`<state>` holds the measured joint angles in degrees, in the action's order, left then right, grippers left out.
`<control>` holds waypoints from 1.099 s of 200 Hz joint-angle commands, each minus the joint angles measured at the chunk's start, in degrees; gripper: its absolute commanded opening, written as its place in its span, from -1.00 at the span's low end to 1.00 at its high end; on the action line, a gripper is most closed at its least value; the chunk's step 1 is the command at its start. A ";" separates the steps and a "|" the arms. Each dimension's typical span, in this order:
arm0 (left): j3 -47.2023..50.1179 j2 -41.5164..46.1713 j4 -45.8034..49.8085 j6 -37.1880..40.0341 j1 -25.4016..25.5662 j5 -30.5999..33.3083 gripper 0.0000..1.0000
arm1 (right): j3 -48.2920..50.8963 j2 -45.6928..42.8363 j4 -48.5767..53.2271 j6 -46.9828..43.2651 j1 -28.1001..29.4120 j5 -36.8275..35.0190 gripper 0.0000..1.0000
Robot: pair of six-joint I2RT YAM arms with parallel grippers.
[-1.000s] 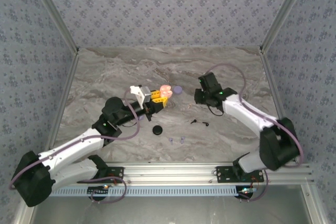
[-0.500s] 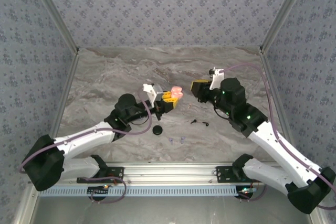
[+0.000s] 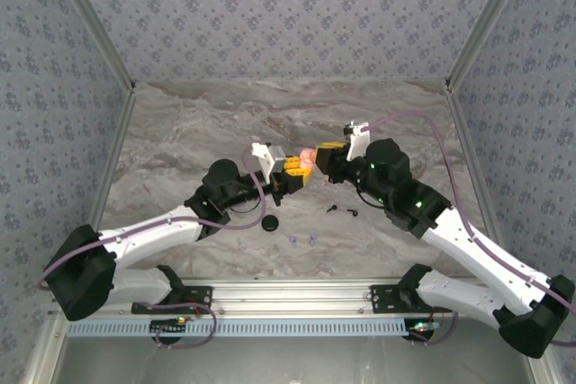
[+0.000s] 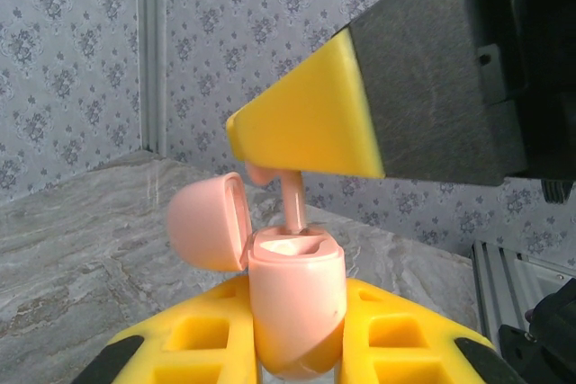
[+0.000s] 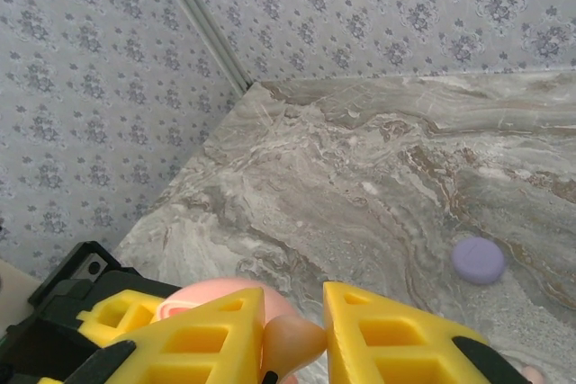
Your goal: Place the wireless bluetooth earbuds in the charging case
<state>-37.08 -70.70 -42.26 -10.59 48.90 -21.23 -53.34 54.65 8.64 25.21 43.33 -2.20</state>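
Observation:
My left gripper is shut on a pink charging case, held upright above the table with its lid hinged open to the left. My right gripper meets it from the right, shut on a pink earbud. In the left wrist view the earbud's stem points down into the case's opening, under a yellow finger of the right gripper. A black earbud pair and a pale lavender pair lie on the table in front.
A black round case sits on the marble table near the left arm. A lavender round case lies on the table beyond the right gripper. Patterned walls close the back and both sides.
Both arms have come together at the table's middle. The left gripper carried the open case to the right, and the right gripper swung left until its earbud stood over the case.

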 commanded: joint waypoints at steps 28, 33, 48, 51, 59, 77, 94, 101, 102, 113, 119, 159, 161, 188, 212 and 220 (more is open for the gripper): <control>-2.31 -0.18 -2.57 -0.40 0.41 -0.83 -1.00 | -1.50 1.12 -0.56 -0.91 0.70 -0.78 -0.49; -2.37 -0.19 -2.56 -0.40 0.46 -0.76 -1.00 | -1.58 1.11 -0.54 -0.87 0.78 -0.51 -0.49; -2.38 -0.15 -2.55 -0.33 0.45 -0.65 -1.00 | -1.93 1.33 -0.09 -0.73 0.90 0.13 -0.49; -2.35 -0.13 -2.52 -0.31 0.46 -0.63 -1.00 | -2.03 1.41 0.03 -0.70 0.88 0.29 -0.49; -2.36 -0.11 -2.56 -0.32 0.47 -0.57 -1.00 | -2.29 1.42 0.58 -0.61 0.96 0.48 -0.49; -2.33 -0.11 -2.56 -0.20 0.40 -0.47 -1.00 | -2.81 1.57 1.85 -0.40 1.05 0.93 -0.48; -2.31 -0.11 -2.48 -0.01 0.45 -0.38 -1.00 | -2.91 1.26 2.66 -0.09 1.06 1.15 -0.49; -2.37 -0.14 -2.39 0.12 0.41 -0.30 -1.00 | -2.91 1.09 2.61 0.08 1.12 1.31 -0.49; -2.33 -0.14 -2.39 0.12 0.45 -0.30 -1.00 | -2.91 1.08 2.65 0.09 1.13 1.36 -0.49; -2.47 -0.14 -2.31 0.24 0.49 -0.23 -1.00 | -2.96 0.79 2.78 0.28 1.14 1.49 -0.49; -2.47 -0.14 -2.30 0.31 0.46 -0.20 -1.00 | -3.11 0.59 2.95 0.44 1.14 1.62 -0.49; -2.32 -0.14 -2.21 0.39 0.45 -0.04 -1.00 | -3.44 0.26 4.22 0.66 1.24 1.85 -0.49; -2.37 -0.12 -2.21 0.39 0.46 0.01 -1.00 | -3.37 0.21 4.22 0.70 1.23 1.87 -0.49; -2.27 -0.06 -2.17 0.39 0.44 0.14 -1.00 | -3.17 -0.19 4.21 1.04 1.31 2.01 -0.48; -2.21 -0.06 -2.12 0.39 0.40 0.21 -1.00 | -3.00 -0.40 4.41 1.03 1.46 2.01 -0.48; -2.21 -0.06 -2.12 0.39 0.44 0.32 -1.00 | -3.00 -0.44 4.62 1.11 1.41 1.90 -0.48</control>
<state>-37.12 -70.98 -42.00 -10.55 49.10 -21.17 -54.92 55.22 11.77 25.65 44.31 -1.02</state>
